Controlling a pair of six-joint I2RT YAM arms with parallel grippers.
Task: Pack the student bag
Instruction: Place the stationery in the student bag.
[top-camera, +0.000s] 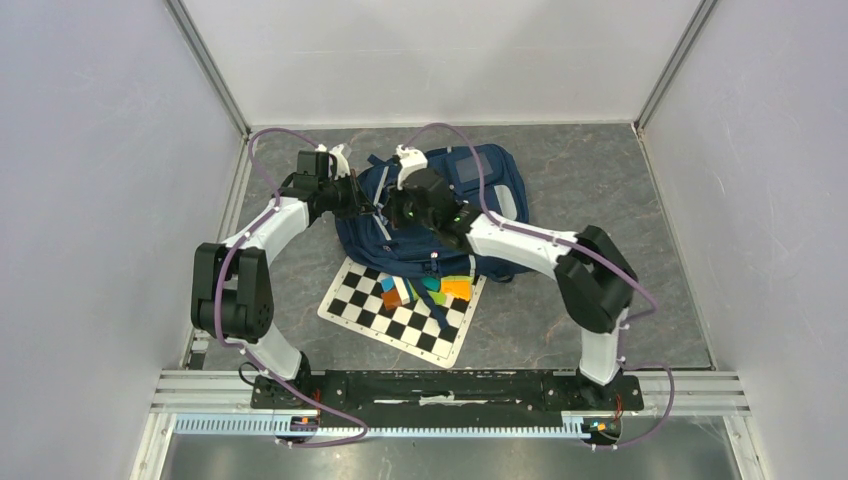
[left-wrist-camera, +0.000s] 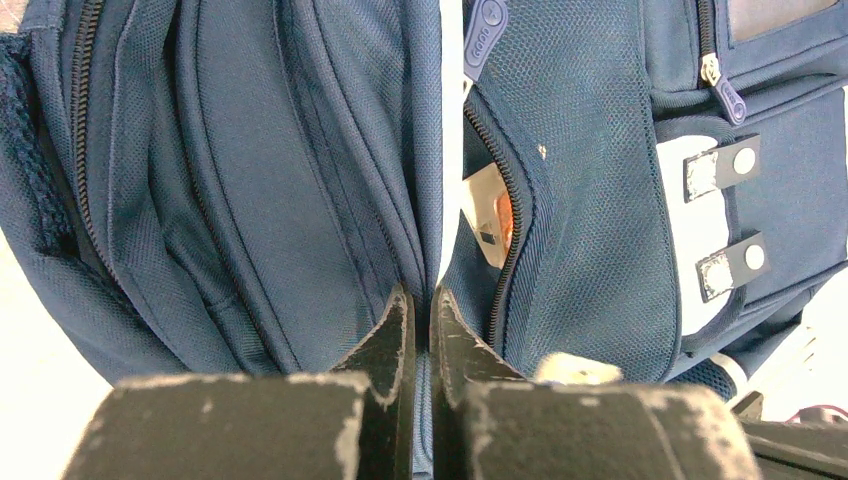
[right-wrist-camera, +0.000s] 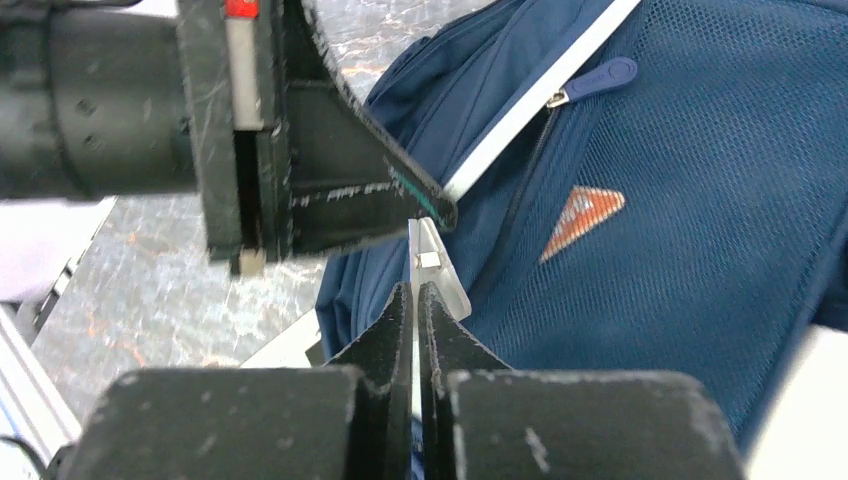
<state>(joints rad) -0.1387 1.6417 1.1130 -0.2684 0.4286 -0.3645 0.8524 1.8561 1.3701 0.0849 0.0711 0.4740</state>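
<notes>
The student bag (top-camera: 455, 195), a navy backpack, lies at the middle of the table. My left gripper (top-camera: 370, 203) is at its left side, shut on a fold of its blue fabric (left-wrist-camera: 423, 300). Beside that fold a zipper (left-wrist-camera: 505, 240) gapes, and something white and orange shows inside. My right gripper (top-camera: 397, 215) comes in from the right and is shut on a pale grey zipper tab (right-wrist-camera: 437, 268) at the bag's edge. The left gripper's black finger (right-wrist-camera: 340, 150) is just above that tab. An orange triangle (right-wrist-camera: 582, 215) shows through the mesh pocket.
A checkerboard (top-camera: 385, 318) lies in front of the bag, partly under it, with several coloured blocks (top-camera: 430, 288) on it. Grey walls enclose the table on three sides. A metal rail (top-camera: 450, 385) carries both arm bases at the near edge.
</notes>
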